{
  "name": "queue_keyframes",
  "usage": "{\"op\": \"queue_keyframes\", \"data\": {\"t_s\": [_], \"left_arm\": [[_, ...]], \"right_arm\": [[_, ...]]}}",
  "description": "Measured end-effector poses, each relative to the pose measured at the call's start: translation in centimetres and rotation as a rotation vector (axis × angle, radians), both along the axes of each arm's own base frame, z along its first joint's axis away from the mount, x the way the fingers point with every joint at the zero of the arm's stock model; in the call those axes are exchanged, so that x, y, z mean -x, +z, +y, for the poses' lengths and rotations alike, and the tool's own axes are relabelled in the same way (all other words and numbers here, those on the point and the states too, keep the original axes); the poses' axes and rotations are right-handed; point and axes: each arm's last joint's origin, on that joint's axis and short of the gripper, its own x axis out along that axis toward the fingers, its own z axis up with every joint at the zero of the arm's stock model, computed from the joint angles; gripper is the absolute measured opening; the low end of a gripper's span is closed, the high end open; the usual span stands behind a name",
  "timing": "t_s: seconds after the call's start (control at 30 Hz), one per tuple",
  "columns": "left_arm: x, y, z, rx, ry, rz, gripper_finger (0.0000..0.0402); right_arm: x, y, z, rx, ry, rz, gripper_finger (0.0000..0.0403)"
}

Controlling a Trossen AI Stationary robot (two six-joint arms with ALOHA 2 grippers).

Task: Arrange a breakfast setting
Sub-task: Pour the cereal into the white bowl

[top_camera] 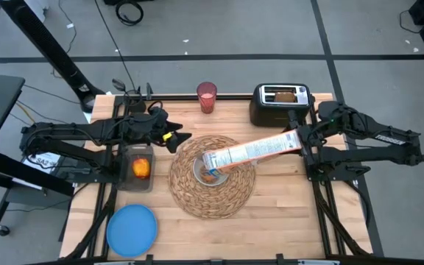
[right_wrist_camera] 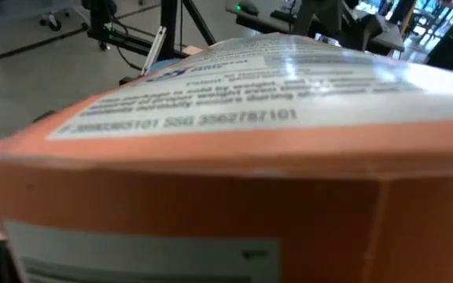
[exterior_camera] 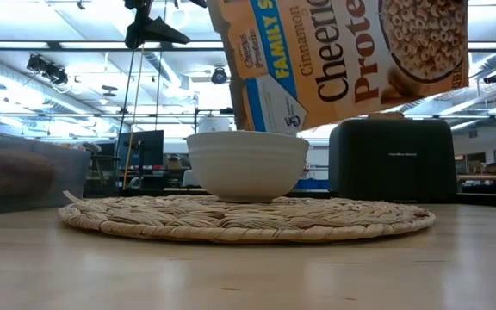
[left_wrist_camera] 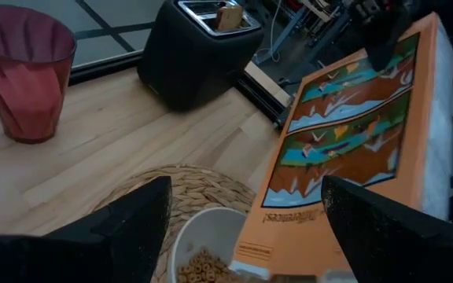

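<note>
A white bowl [top_camera: 210, 175] with some cereal in it stands on the round woven placemat [top_camera: 230, 199]. The orange cereal box [top_camera: 252, 153] hangs tilted above it, its lower end over the bowl, with my right gripper [top_camera: 296, 140] shut on its upper end. My left gripper [top_camera: 177, 138] hovers open at the placemat's far left edge; in its wrist view the fingers [left_wrist_camera: 132, 228] stand on either side of the bowl [left_wrist_camera: 211, 251], touching nothing. The pink cup [top_camera: 207, 96] stands on the table at the far edge. A toast slice [top_camera: 286, 94] sticks out of the black toaster [top_camera: 280, 107]. My right gripper holds the cereal box by its raised end [top_camera: 289, 141], coming at it from the table's right side. One dark finger [left_wrist_camera: 384, 35] lies on the box's broad back face; the other is hidden behind the box. The box is lifted clear and slopes down toward the bowl.
A clear tub [top_camera: 138, 168] with an orange fruit [top_camera: 140, 169] stands left of the placemat. The blue plate [top_camera: 132, 229] lies at the near left corner. Bare wood shows near and right of the placemat.
</note>
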Motion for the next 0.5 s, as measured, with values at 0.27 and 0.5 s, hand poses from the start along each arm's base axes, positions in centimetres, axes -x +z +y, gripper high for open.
{"op": "queue_keyframes", "data": {"t_s": [0.27,0.5], "left_arm": [[0.0,0.0,-0.02,0.005,0.001,-0.002,0.0331],[0.0,0.01,-0.03,0.007,0.001,-0.003,0.0331]], "right_arm": [[-0.08,0.08,0.02,-0.006,-0.005,-0.007,0.0243],[-0.09,-0.03,-0.03,-0.008,-0.019,0.005,0.0243]]}}
